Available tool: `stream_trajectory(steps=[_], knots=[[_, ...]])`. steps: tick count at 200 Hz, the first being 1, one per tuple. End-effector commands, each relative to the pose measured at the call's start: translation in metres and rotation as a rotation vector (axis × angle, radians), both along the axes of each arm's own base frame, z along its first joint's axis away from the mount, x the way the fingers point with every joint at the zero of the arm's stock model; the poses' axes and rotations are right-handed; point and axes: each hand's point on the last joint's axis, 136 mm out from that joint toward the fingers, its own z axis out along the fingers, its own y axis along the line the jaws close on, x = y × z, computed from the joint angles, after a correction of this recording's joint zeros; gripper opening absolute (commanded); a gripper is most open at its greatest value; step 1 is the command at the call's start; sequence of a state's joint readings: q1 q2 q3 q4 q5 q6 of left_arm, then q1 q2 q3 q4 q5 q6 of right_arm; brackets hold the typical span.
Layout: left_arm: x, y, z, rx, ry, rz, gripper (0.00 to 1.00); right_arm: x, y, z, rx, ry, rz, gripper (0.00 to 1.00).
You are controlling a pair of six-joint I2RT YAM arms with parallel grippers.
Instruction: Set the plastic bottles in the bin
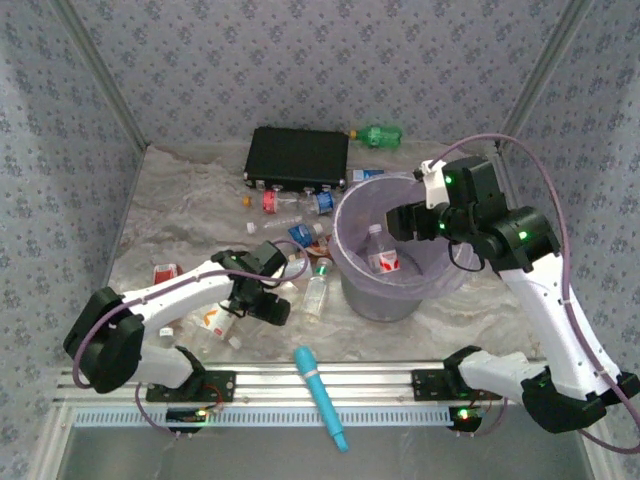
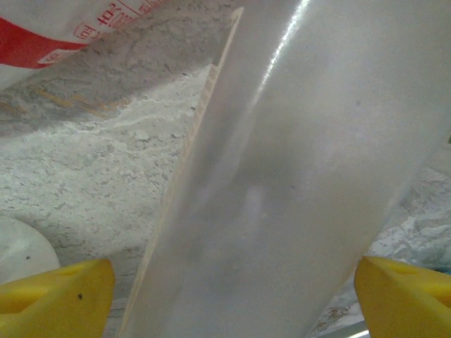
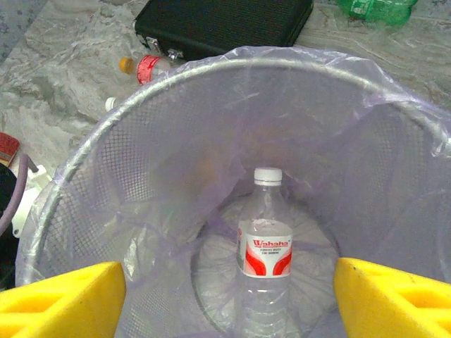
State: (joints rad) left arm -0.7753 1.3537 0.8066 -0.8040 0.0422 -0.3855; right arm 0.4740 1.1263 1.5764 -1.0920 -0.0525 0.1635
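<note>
- Left arm (image 1: 170,300) sits folded low, elbow pushed out to the far left, white forearm reaching across to the right.
- Left pincer (image 1: 268,305) tips downward at the end of that forearm, with its yellow fingers (image 2: 56,296) standing apart, one at each bottom corner of the wrist view.
- Right arm (image 1: 555,310) rises tall from its base, the upper link leaning in to the left.
- Right pincer (image 1: 403,220) is held high, pointing left and down, its yellow pads (image 3: 63,299) spread wide.

White arms (image 1: 180,290); seemingly lilac cables (image 1: 510,139)
</note>
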Motion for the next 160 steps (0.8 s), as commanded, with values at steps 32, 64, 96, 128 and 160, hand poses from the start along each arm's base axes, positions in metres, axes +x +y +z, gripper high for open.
stream_trajectory(steps=[32,64,96,128,160], knots=[[0.009,-0.004,0.004,0.020,-0.029,-0.026,0.71,0.000,-0.004,0.003,0.010,-0.012,0.008,0.79],[0.015,-0.006,0.016,0.015,-0.055,-0.033,0.66,0.001,-0.004,0.011,0.018,-0.026,0.013,0.79],[0.025,-0.010,0.043,-0.013,-0.115,-0.033,0.64,0.003,0.002,0.024,0.047,-0.048,0.040,0.78],[0.040,-0.008,0.080,-0.046,-0.219,-0.014,0.60,0.004,0.019,0.046,0.124,-0.073,0.107,0.77],[0.060,-0.003,0.121,-0.151,-0.360,0.059,0.57,0.006,0.047,0.065,0.206,-0.081,0.191,0.76]])
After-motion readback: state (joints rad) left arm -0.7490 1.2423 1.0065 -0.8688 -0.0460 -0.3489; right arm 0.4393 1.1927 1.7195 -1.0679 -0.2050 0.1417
